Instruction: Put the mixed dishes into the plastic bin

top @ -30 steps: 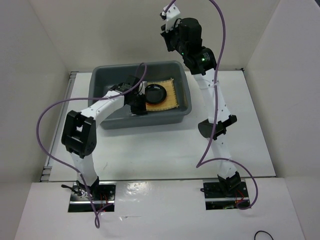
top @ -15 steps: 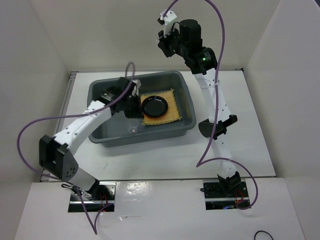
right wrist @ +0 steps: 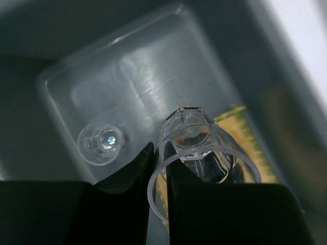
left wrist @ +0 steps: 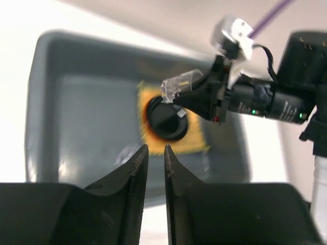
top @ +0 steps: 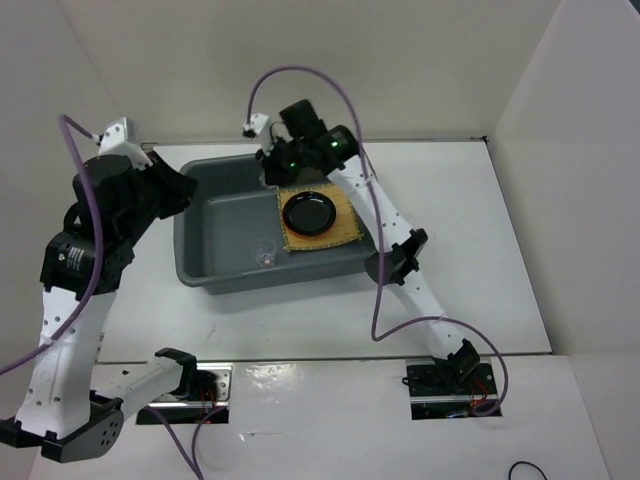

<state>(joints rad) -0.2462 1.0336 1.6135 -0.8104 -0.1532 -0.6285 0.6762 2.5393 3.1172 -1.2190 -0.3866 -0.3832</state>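
Observation:
The grey plastic bin (top: 215, 225) holds a tan woven mat (top: 345, 230) with a black bowl (top: 307, 212) on it. A clear glass cup (top: 266, 252) stands on the bin floor near its front wall. My right gripper (right wrist: 161, 148) hangs over the bin's back part, shut on the wall of a second clear glass cup (right wrist: 204, 148), one finger inside it and one outside. In the left wrist view that cup (left wrist: 179, 84) juts out sideways from the right gripper. My left gripper (left wrist: 154, 148) is raised high at the bin's left, its jaws a narrow gap apart and empty.
White walls close in the white table (top: 470, 250) at the back and on both sides. Purple cables (top: 300, 75) loop above both arms. The right arm's elbow (top: 395, 262) stands just beside the bin's front right corner.
My left arm has lifted out of the bin and swung up to the left, leaving a glass cup inside, and its jaws have parted slightly. My right arm has come down over the bin with its cup.

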